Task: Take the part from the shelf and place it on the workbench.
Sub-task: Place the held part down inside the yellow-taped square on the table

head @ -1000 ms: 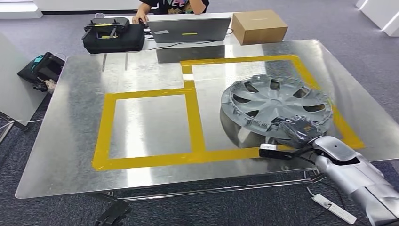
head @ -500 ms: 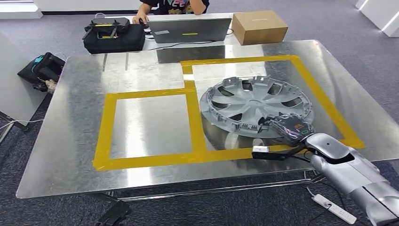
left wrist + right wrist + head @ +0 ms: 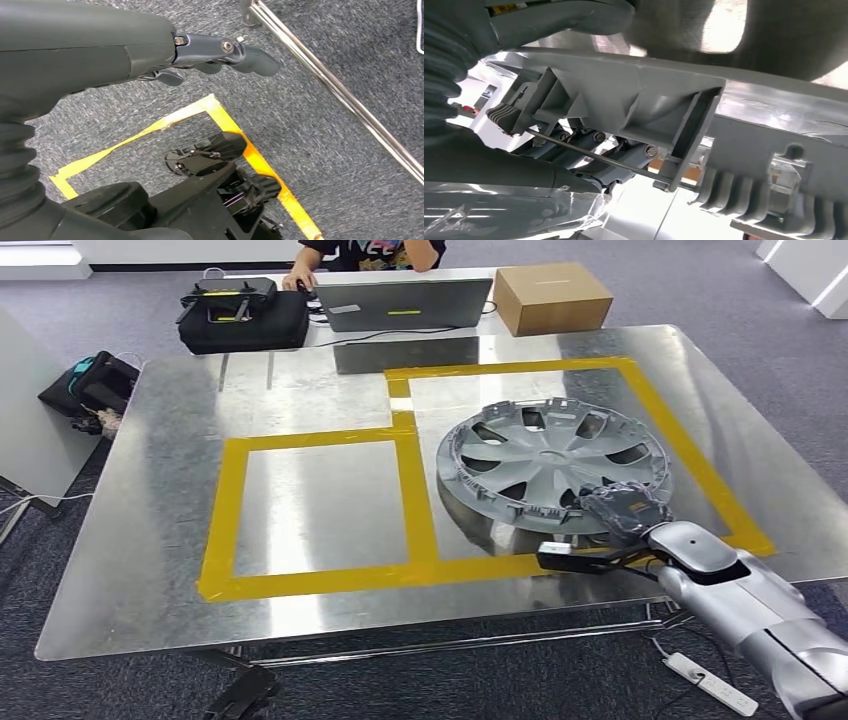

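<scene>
A: Grey hubcap (image 3: pixel 553 462) – where now vs 1 s ago?
B: Flatter, shifted left w/in right taped square on workbench (image 3: pixel 300 390). Right hand (image 3: pixel 625 512) still grips near rim; left hand (image 3: pixel 220 52) hangs, fingers apart

The hubcap (image 3: pixel 553 462) lies on the worktop (image 3: pixel 150 540), right of centre, inside the right taped box (image 3: pixel 700 465); the right hand (image 3: pixel 622 512) is on its near rim. Laptop (image 3: pixel 403 302), box (image 3: pixel 551 296) and case (image 3: pixel 241 313) sit along the top
</scene>
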